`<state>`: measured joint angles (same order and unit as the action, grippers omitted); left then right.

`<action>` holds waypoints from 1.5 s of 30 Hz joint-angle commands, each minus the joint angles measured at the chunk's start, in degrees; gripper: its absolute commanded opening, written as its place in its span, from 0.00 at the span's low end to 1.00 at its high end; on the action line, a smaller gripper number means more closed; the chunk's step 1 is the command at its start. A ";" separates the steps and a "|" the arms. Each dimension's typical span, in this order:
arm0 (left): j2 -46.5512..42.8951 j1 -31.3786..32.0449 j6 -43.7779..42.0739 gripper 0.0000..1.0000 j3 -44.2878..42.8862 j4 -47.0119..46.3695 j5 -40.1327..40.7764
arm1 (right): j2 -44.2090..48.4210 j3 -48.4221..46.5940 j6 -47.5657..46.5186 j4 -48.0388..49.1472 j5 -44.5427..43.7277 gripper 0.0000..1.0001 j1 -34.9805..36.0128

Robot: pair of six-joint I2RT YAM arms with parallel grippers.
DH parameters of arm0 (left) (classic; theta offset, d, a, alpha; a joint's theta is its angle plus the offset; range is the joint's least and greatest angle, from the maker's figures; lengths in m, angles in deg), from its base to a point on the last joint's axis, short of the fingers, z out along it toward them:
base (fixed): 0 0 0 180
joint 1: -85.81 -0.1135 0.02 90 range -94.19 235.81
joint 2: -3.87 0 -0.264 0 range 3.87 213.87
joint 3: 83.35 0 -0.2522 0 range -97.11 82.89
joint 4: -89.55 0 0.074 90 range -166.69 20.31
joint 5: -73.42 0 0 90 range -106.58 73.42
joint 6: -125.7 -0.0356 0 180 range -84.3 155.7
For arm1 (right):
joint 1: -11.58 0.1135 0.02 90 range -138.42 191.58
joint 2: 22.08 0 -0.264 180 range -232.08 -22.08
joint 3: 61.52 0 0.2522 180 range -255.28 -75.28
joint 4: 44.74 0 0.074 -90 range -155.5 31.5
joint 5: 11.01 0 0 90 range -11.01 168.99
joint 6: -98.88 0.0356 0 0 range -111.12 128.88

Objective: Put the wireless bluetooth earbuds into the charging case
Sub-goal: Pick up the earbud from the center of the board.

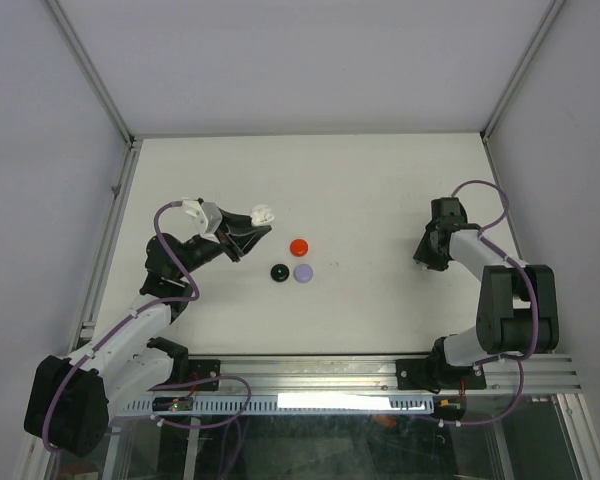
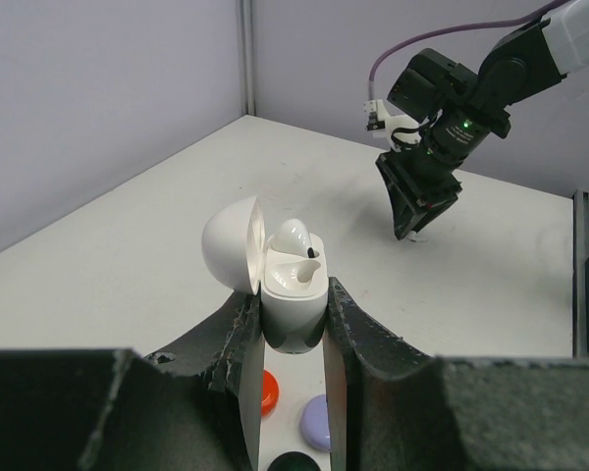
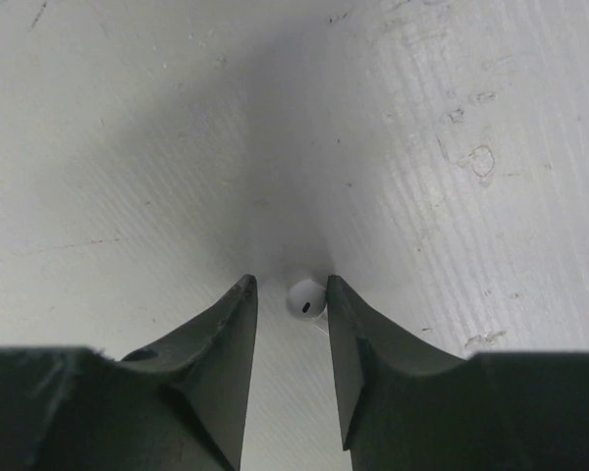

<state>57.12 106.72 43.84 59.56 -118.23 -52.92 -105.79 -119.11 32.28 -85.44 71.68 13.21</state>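
My left gripper point(image 2: 293, 296) is shut on a white charging case point(image 2: 294, 312), held above the table with its domed lid point(image 2: 230, 241) hinged open to the left. One white earbud point(image 2: 293, 235) sits in the far socket; the near socket shows hollow. From above, the case point(image 1: 263, 213) is at the left gripper's point(image 1: 252, 232) tip. My right gripper point(image 3: 290, 285) is down at the table, fingers on either side of a loose white earbud point(image 3: 305, 297). The right finger touches it; a gap remains on the left. The top view shows this gripper point(image 1: 423, 262) at the table's right side.
Three small round pieces lie mid-table: red point(image 1: 299, 246), black point(image 1: 279, 272) and lavender point(image 1: 303, 272), just right of and below the left gripper. Enclosure walls ring the white table point(image 1: 360, 190). An aluminium rail point(image 1: 380, 372) runs along the near edge.
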 commanded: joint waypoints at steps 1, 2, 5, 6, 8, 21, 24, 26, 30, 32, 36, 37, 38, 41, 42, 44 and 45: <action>-0.08 -0.24 0.71 0.01 -2.43 -2.80 -1.02 | -0.93 0.06 -0.35 -2.98 1.56 0.36 0.73; -0.09 -0.20 0.73 0.01 -2.44 -2.84 -1.02 | -0.82 0.05 -0.28 -3.00 1.78 0.35 0.70; -0.15 -0.23 0.73 0.01 -2.43 -2.81 -1.01 | -0.80 0.06 -0.30 -3.11 2.35 0.34 0.82; -0.16 -0.25 0.71 0.01 -2.43 -2.80 -1.01 | -0.84 0.06 -0.38 -3.26 2.43 0.32 0.80; -0.25 -0.25 0.64 0.01 -2.33 -2.81 -0.93 | -0.75 0.14 -0.44 -3.38 2.88 0.30 0.82; 0.10 -0.25 0.99 0.01 -2.34 -3.10 -1.02 | 1.28 0.10 0.87 -1.81 5.92 0.20 3.21; 0.17 -0.20 1.00 0.01 -2.38 -3.11 -0.99 | -0.40 -0.39 1.68 -1.22 5.99 0.26 4.91; 0.18 -0.25 0.98 0.01 -2.26 -3.11 -0.86 | -1.15 -0.51 1.66 -1.32 5.80 0.33 5.42; 0.26 -0.19 0.91 0.01 -2.32 -3.04 -0.82 | -0.10 -0.35 0.55 -3.04 4.43 0.42 5.59; 0.36 -0.27 0.93 0.01 -2.34 -3.09 -0.92 | 0.73 -0.14 -0.15 -3.96 4.74 0.43 5.59; 0.58 -0.25 1.09 0.01 -2.36 -3.11 -1.01 | 1.64 0.73 -0.71 -5.21 7.63 0.44 5.74; 0.62 -0.19 1.09 0.01 -2.33 -3.15 -0.95 | 1.84 0.91 -0.68 -5.42 8.39 0.45 5.75; 0.62 -0.21 1.09 0.01 -2.33 -3.16 -1.01 | 2.06 1.13 -0.63 -5.55 9.05 0.45 5.83; 0.62 -0.25 1.17 0.01 -2.33 -3.24 -1.08 | 2.82 1.35 -0.46 -6.41 10.72 0.45 6.21; 0.67 -0.25 1.17 0.01 -2.33 -3.25 -1.10 | 3.04 1.48 -0.29 -6.59 10.93 0.45 6.49; 0.71 -0.23 1.19 0.01 -2.33 -3.26 -1.19 | 3.66 1.78 -0.04 -6.78 11.32 0.45 6.91; 0.71 -0.23 1.33 0.01 -2.33 -3.35 -1.19 | 3.87 1.82 0.03 -6.84 11.36 0.45 7.04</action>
<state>57.93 106.72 44.11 59.56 -118.27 -52.96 -103.80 -118.31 32.52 -89.50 80.51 19.29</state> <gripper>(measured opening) 0.249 0.445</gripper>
